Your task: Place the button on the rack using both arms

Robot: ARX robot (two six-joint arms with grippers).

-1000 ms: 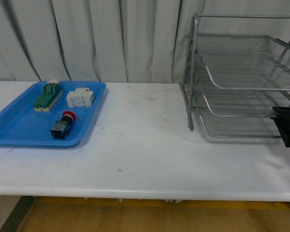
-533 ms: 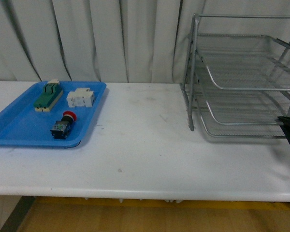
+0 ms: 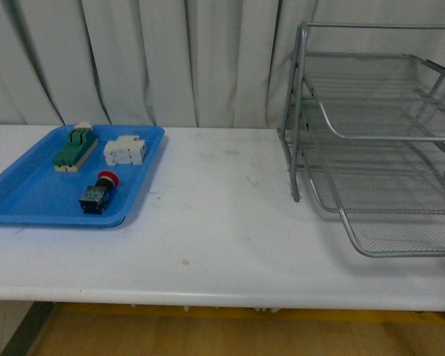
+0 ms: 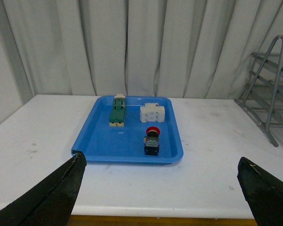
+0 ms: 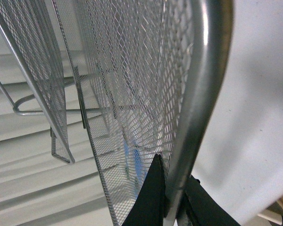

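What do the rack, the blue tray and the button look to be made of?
The rack looks like metal: silvery and glossy, with bright highlights along its tube rim and see-through expanded mesh. The blue tray is likely moulded plastic, given its uniform colour, rounded raised lip and soft sheen. The button is probably plastic, a red cap over a black-and-blue body, but it is too small to confirm.
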